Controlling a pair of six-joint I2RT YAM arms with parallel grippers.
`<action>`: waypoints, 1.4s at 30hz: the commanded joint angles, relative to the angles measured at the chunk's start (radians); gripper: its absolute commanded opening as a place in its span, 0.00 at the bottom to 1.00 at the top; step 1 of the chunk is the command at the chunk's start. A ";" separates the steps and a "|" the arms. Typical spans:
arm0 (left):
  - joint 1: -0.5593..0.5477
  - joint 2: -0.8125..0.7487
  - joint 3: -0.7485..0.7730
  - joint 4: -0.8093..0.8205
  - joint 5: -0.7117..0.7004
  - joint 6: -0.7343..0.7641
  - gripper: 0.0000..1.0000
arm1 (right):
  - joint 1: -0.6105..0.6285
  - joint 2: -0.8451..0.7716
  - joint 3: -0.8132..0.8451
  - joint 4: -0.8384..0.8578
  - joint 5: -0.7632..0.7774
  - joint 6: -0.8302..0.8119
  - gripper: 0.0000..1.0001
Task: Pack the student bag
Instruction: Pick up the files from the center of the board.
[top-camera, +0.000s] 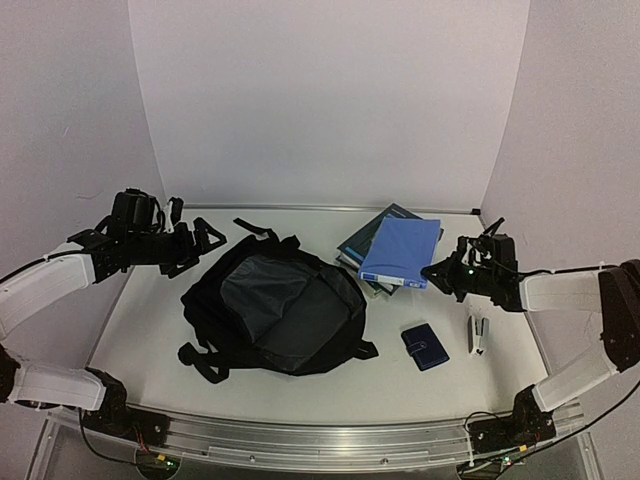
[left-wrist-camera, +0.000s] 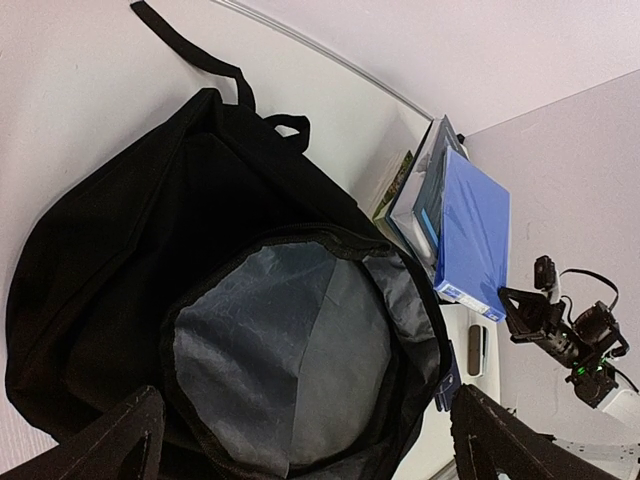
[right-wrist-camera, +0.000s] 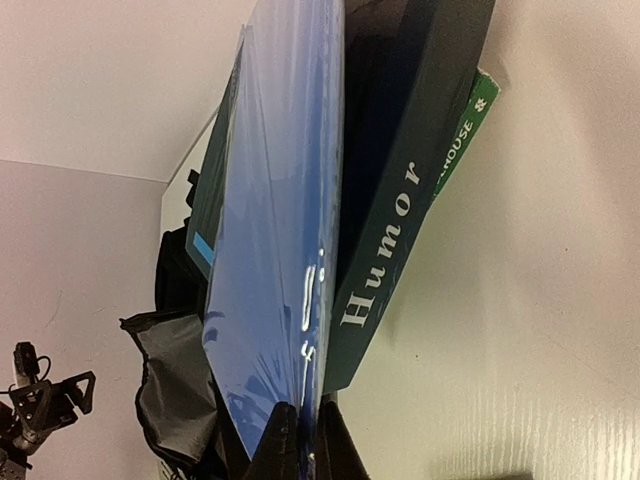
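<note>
Right wrist: right tool clamps the thin edge of blue folder.

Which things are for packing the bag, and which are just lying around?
In use: student bag, open; blue folder; right claw pinching the folder's edge.
Lying about for now: books under the folder; dark-blue wallet; stapler.
</note>
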 joint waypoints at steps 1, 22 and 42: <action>0.002 -0.007 0.044 0.008 0.011 0.016 1.00 | 0.003 -0.054 -0.007 -0.022 -0.003 -0.019 0.00; -0.009 0.143 0.304 0.022 0.596 0.253 1.00 | 0.267 -0.170 0.440 -0.565 -0.272 -0.407 0.00; -0.133 0.267 0.407 -0.250 0.720 0.426 0.99 | 0.515 -0.033 0.539 -0.562 -0.540 -0.458 0.00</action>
